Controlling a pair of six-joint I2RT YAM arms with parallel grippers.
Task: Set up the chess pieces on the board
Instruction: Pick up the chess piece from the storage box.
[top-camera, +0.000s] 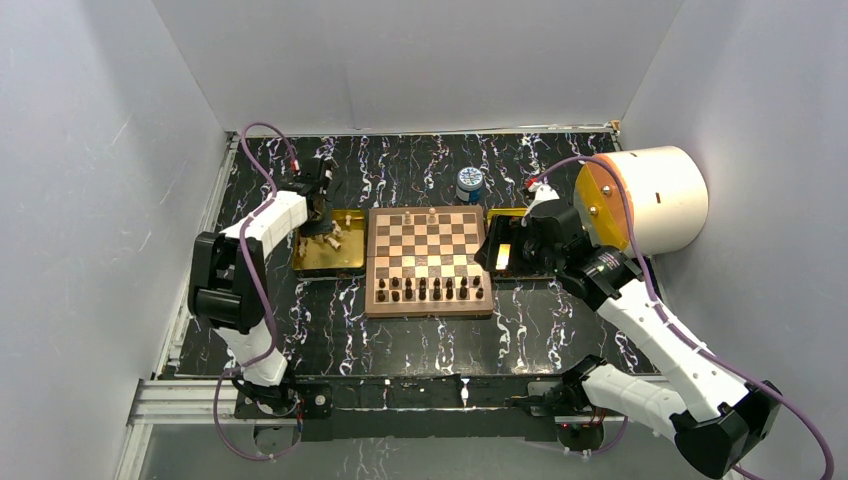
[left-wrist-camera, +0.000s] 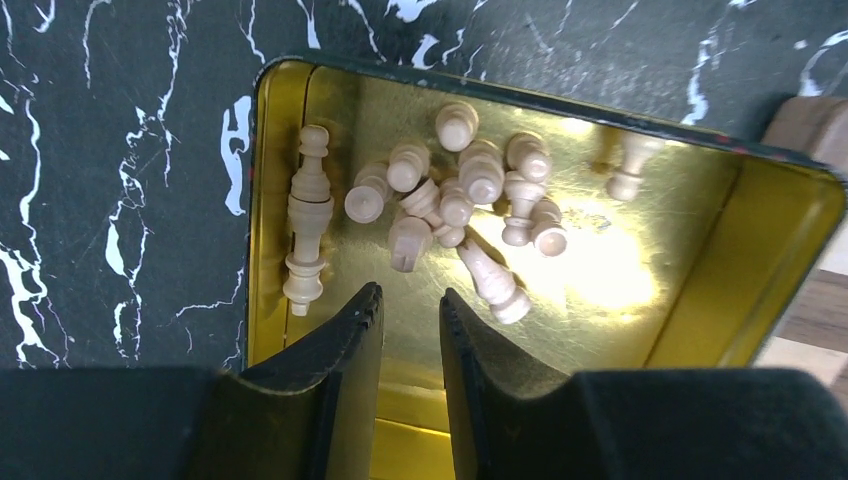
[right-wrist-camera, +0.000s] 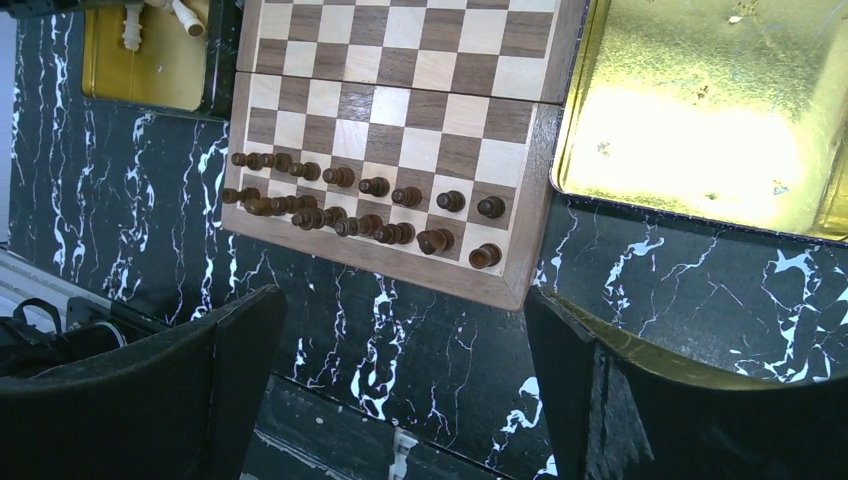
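Chess pieces (left-wrist-camera: 480, 170) in gold tray (left-wrist-camera: 650, 290) | left claw (left-wrist-camera: 410, 295) narrowly parted, seemingly empty | right claw (right-wrist-camera: 402, 298) wide, empty

White arm links (top-camera: 275, 222), black joints (top-camera: 215, 280), purple cables (top-camera: 262, 125); black jaws

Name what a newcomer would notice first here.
A heap of pale cream turned chess pieces lies jumbled in the shiny gold rectangular tray at the left, the left arm's black fingers slightly apart and empty above it. On the square wooden checkered chessboard, dark brown pieces stand lined along the two near rows. A big white cylinder with an orange face sits at the right wall.
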